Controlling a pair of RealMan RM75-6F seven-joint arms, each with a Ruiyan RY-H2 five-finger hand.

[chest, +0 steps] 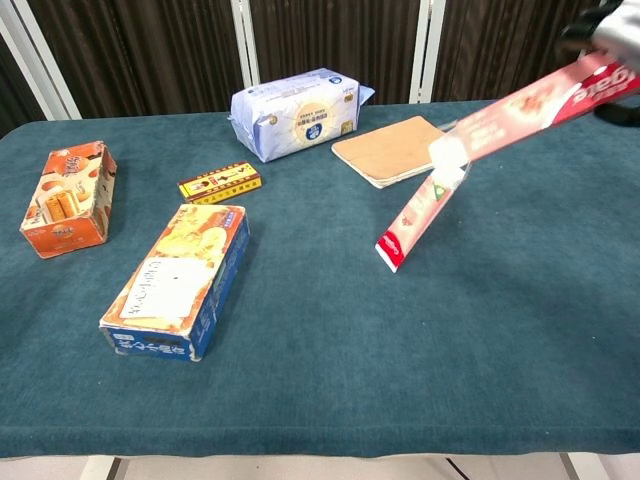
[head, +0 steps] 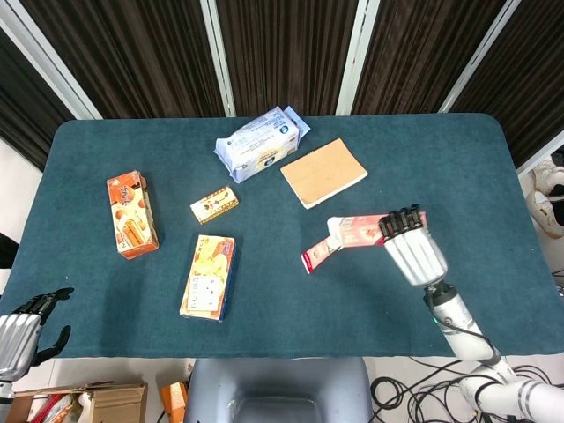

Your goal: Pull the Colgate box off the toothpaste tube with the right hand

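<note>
My right hand [head: 411, 248] grips the red and white Colgate box [head: 363, 229] by its right end and holds it raised above the table. In the chest view the box [chest: 530, 100] slants down to the left from the hand [chest: 608, 22] at the top right corner. A red toothpaste tube [chest: 417, 220] hangs out of the box's open left end, its lower tip at or near the cloth. The tube [head: 318, 255] also shows in the head view. My left hand [head: 19, 329] hovers above the table's front left corner, fingers apart, holding nothing.
On the blue cloth lie a yellow biscuit box [head: 209, 277], an orange carton [head: 132, 214], a small yellow box [head: 214, 204], a blue-white tissue pack [head: 261, 143] and a brown notebook [head: 323, 172] just behind the raised box.
</note>
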